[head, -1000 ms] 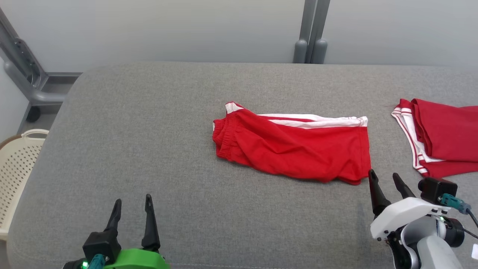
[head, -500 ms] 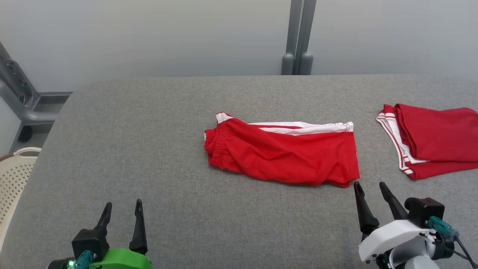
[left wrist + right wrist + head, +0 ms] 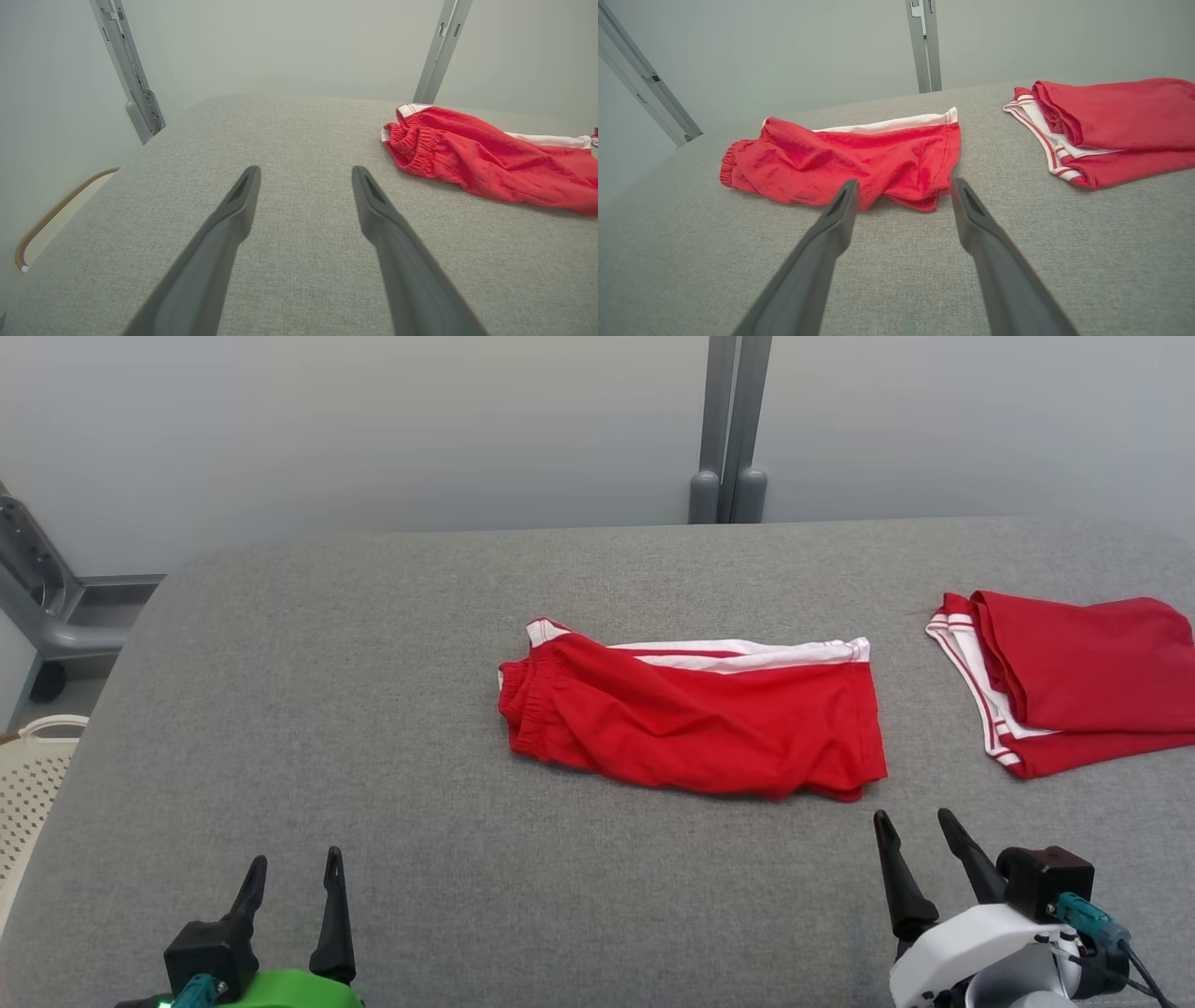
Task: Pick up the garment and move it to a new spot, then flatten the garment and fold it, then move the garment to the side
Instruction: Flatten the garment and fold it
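The garment [image 3: 695,717] is a pair of red shorts with a white side stripe, lying folded and a little wrinkled in the middle of the grey padded table [image 3: 373,644]. The left wrist view has the garment [image 3: 486,154] at its right, waistband nearest. The right wrist view has the garment [image 3: 850,158] straight ahead. My left gripper [image 3: 291,868] stands open at the table's front left, far from the cloth. My right gripper [image 3: 913,823] is open just in front of the garment's right corner, not touching it. Both grippers [image 3: 304,175] [image 3: 903,184] hold nothing.
A second red garment with white trim [image 3: 1074,681] lies folded at the table's right edge, and this folded garment [image 3: 1106,128] is at the right of the right wrist view. A cream perforated basket [image 3: 33,775] stands beside the table's left edge. A grey post [image 3: 728,429] rises behind the table.
The whole head view has shifted, so the camera has moved. Both grippers sit lower in the picture, the right one a little farther from the garment's corner. The garment lies as before.
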Robot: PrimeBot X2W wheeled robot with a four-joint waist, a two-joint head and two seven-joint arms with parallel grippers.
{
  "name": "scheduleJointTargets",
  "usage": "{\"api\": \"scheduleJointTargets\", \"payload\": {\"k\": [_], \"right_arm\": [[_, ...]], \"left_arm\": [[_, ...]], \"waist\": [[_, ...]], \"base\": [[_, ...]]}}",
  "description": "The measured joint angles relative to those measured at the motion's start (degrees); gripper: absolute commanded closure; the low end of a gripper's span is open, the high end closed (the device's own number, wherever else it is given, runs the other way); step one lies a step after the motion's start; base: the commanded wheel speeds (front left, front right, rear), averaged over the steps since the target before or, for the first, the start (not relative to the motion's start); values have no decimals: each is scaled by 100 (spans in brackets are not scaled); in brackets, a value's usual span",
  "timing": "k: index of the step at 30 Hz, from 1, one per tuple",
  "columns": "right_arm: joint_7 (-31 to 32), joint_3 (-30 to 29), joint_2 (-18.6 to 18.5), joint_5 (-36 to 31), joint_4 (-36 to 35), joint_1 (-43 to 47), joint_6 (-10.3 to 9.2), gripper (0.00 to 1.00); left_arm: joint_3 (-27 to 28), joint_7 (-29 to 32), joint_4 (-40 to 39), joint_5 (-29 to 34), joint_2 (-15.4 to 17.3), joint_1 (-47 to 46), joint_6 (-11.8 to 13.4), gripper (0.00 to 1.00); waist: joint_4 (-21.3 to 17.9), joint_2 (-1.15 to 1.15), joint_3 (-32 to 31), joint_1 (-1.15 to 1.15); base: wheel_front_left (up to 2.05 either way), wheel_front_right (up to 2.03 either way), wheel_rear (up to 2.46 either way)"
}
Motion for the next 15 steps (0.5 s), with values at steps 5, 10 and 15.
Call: {"api": "scheduleJointTargets", "payload": {"k": [5, 10, 15], "right_arm": [[77, 1, 0, -11, -3, -8, 0, 0], [91, 9, 0, -10, -3, -8, 0, 0], [149, 3, 0, -9, -21, -36, -1, 0]], "left_arm": [[-23, -1, -20, 1, 9, 0, 26, 0], [-31, 0, -33, 1, 11, 1, 66, 0], [-47, 24, -51, -7, 33, 1, 75, 0]], "waist": [[3, 0, 42, 0], [2, 0, 70, 0], [4, 0, 101, 0]], "base": [[0, 0, 0], [0, 0, 0], [0, 0, 0]]}}
